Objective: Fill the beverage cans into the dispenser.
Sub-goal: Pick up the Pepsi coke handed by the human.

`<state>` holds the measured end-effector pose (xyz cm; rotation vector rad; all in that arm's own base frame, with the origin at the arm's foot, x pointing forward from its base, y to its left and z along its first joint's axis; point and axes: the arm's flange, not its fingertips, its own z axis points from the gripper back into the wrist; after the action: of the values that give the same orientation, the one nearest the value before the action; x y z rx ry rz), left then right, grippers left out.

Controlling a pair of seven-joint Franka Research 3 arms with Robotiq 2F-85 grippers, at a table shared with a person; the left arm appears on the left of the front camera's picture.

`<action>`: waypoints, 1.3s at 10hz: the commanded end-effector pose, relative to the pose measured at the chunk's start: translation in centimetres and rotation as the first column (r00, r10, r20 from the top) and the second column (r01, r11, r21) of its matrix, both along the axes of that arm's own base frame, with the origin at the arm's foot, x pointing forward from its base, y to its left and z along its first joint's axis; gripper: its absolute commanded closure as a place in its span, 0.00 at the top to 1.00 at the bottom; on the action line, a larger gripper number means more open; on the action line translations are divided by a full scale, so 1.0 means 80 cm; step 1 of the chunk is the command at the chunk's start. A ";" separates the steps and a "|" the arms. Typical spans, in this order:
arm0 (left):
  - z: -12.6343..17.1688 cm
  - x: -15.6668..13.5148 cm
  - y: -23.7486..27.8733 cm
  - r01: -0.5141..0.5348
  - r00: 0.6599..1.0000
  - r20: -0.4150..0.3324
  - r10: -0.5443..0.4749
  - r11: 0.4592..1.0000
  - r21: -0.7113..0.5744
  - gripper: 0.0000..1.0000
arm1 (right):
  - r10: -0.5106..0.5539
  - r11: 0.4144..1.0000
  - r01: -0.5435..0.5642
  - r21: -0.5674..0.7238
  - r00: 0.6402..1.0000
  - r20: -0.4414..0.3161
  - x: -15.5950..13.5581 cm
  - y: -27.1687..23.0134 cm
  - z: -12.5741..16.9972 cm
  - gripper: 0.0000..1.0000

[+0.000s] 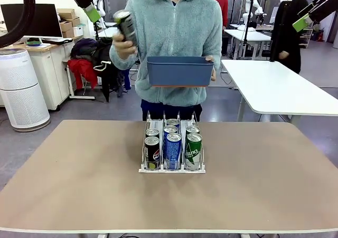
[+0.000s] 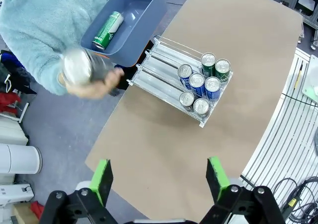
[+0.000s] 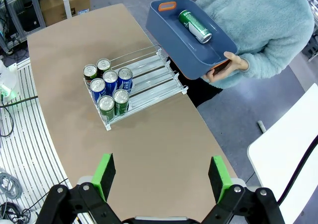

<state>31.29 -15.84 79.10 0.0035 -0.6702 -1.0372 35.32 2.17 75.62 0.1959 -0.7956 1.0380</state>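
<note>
stock list, materials & finish only:
1. table top (image 1: 79, 185): matt tan, smooth, no glare.
2. dispenser (image 1: 171, 170): white plastic base, thin shiny wire rails.
3. beverage cans (image 1: 173, 149): metal, glossy printed sides, silver tops w/ dull sheen.
4. green can (image 3: 195, 26) in bin: same gloss.
5. bin (image 1: 179, 72): blue-grey plastic, smooth, soft sheen inside.
6. person's top (image 1: 179, 21): fuzzy fleece cloth, matt.
7. my left gripper (image 2: 159, 172) & right gripper (image 3: 161, 167): black matt casings, plastic or metal i can't tell; green pads (image 2: 102, 180) matt, smooth.
</note>
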 end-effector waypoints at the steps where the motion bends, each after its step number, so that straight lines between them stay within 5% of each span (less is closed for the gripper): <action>1: -0.002 -0.001 0.000 0.001 1.000 -0.006 -0.001 1.000 0.003 1.00 | -0.002 1.000 0.002 0.001 1.000 0.007 0.001 0.000 -0.002 1.00; 13: -0.002 -0.001 0.000 0.001 1.000 -0.006 -0.001 1.000 0.003 1.00 | -0.002 1.000 0.002 0.001 1.000 0.007 0.001 0.000 -0.002 1.00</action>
<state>31.29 -15.84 79.10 0.0035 -0.6701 -1.0372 35.32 2.17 75.62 0.1959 -0.7956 1.0379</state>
